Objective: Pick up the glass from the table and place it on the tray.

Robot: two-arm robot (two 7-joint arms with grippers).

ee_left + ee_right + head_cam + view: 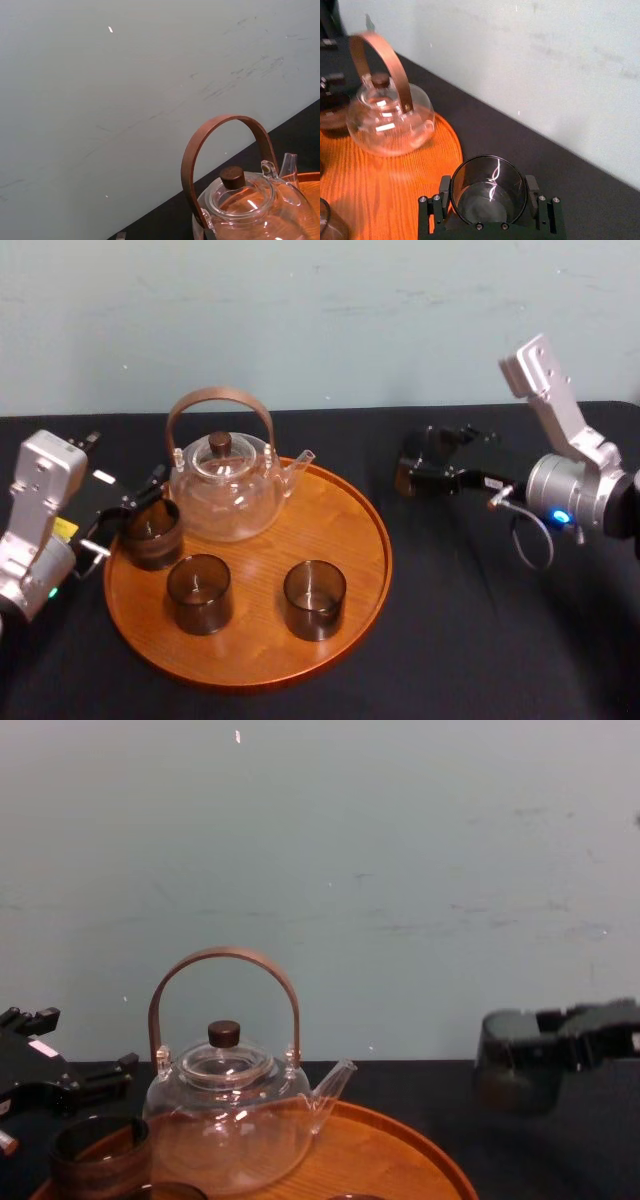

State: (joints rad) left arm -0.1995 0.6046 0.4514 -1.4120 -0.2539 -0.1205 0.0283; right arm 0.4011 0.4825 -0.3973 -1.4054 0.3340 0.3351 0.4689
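My right gripper point(418, 472) is shut on a smoky glass point(405, 480), held above the black table to the right of the tray point(340, 530). The right wrist view shows that glass point(490, 197) upright between the two fingers point(444, 189). From the chest view it point(512, 1065) hangs clear of the table. On the round orange-brown tray stand a glass teapot point(225, 495) and three more smoky glasses point(199, 592). My left gripper point(130, 510) is open at the tray's left rim, its fingers spread beside the leftmost glass point(152, 538).
The teapot's brown hoop handle point(225, 150) rises high over the back of the tray. Black cloth point(480, 640) covers the table, with open room on the right. A pale wall point(400, 870) stands close behind.
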